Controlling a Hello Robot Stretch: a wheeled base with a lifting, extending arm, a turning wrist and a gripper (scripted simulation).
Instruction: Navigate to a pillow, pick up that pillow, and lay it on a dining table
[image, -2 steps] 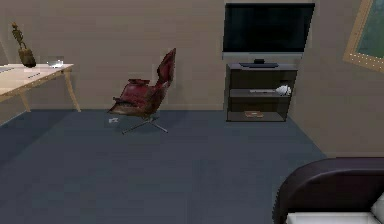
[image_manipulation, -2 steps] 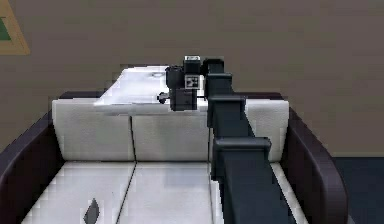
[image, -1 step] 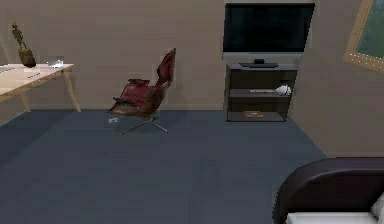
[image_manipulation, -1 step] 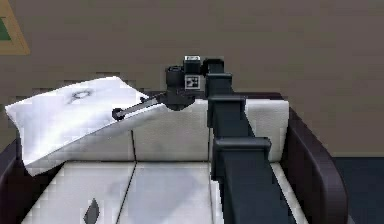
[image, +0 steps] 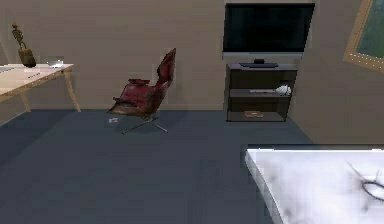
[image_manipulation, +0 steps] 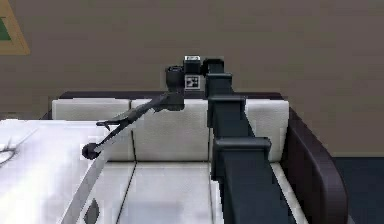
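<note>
One end effector (image_manipulation: 93, 138) points toward eight o'clock before a sofa (image_manipulation: 310, 160); whether it holds anything cannot be told. A white cushion (image_manipulation: 72, 110), perhaps the pillow, sits just behind it, long axis nine-to-three.

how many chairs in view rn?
1. A red chair stands on the floor left of middle in the forward view, between the wooden table and the TV stand. The arm side view has a sofa, not counted. More may sit out of frame.
</note>
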